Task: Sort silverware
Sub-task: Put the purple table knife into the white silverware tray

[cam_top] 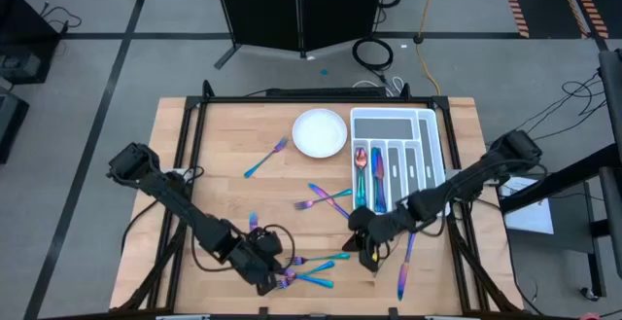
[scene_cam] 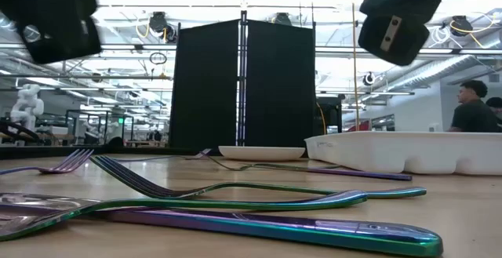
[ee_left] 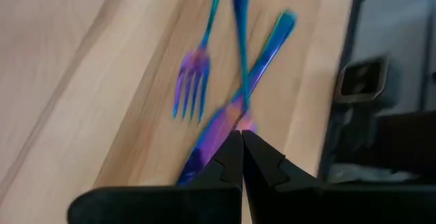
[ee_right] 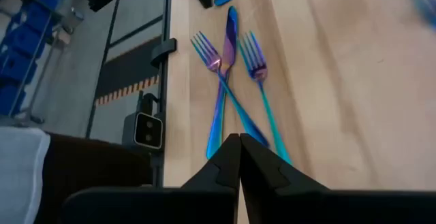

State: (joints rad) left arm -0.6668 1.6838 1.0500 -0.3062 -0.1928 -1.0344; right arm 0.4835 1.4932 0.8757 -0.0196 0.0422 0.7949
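- Left gripper (cam_top: 267, 279), clenched and empty, hovers bottom centre over a silverware cluster (cam_top: 309, 269), likely choosing a piece.
- Right gripper (cam_top: 368, 255), clenched and empty, hangs lower right, below the tray (cam_top: 428, 125), which holds a few pieces.

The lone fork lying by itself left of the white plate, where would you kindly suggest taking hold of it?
Probably mid-handle, from straight above. The fork lies flat and diagonal on the table, apart from the plate, so the fingers should close across the slim handle, clear of the tines.
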